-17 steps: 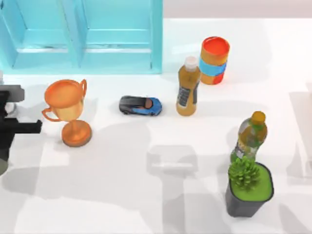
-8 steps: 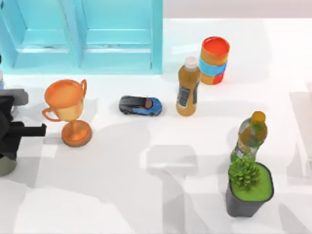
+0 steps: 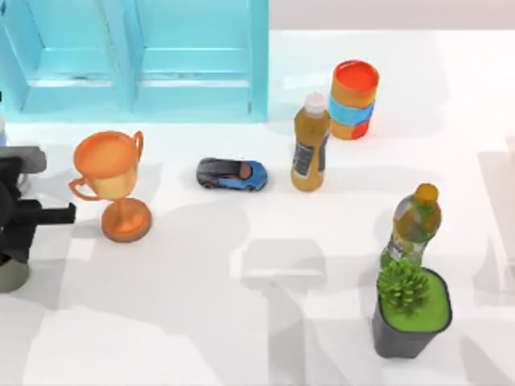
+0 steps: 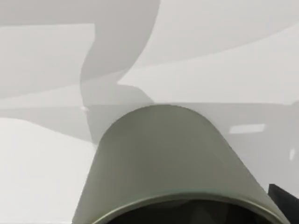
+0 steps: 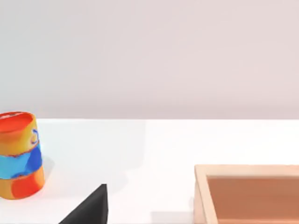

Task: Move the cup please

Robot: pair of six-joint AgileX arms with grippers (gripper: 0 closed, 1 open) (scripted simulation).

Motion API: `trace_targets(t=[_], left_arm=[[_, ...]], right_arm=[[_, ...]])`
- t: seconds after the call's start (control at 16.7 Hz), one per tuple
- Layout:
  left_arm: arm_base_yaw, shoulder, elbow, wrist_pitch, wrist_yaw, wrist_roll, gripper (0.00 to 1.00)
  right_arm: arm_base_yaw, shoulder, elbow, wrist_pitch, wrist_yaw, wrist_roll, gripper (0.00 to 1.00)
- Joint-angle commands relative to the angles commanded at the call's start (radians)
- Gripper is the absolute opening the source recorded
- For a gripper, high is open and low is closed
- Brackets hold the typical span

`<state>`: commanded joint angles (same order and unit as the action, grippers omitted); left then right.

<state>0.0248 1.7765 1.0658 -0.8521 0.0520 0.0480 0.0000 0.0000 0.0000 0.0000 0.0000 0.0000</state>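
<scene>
Assessing risk (Operator): where is the cup (image 3: pixel 10 277), and what can fail from this state?

Technician: The cup stands at the table's far left edge, below the orange trophy (image 3: pixel 113 183). The left gripper (image 3: pixel 16 241) sits directly over it. In the left wrist view the cup (image 4: pixel 163 158) is very close, rim toward the camera. Whether the claw is apart or clamped on the cup cannot be told. The right arm is parked, and the state of its claw cannot be told either.

Operator: Failure modes?

Technician: Two are judged likely. First, if the hold is shallow or off-centre on the tapered wall, the cup may slip or tip during a lift. Second, if the cup is carried toward the table's middle at low height, it may strike the trophy, which stands just beside the arm and is top-heavy.

Operator: Changes against the earlier frames?

Technician: Compared with one second ago, the left arm and the cup sit slightly further in from the left edge. Over the last half second there is almost no shift. The trophy, toy car (image 3: pixel 232 174), bottles and plant pot (image 3: pixel 410 310) are unchanged.
</scene>
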Motion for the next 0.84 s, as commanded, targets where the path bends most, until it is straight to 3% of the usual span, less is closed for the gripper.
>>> trace_targets(t=[0.48,0.84], left_arm=[[0.000,0.000,0.000,0.000,0.000,0.000,0.98],[0.000,0.000,0.000,0.000,0.000,0.000,1.00]], right_arm=[[0.000,0.000,0.000,0.000,0.000,0.000,1.00],[0.000,0.000,0.000,0.000,0.000,0.000,1.00]])
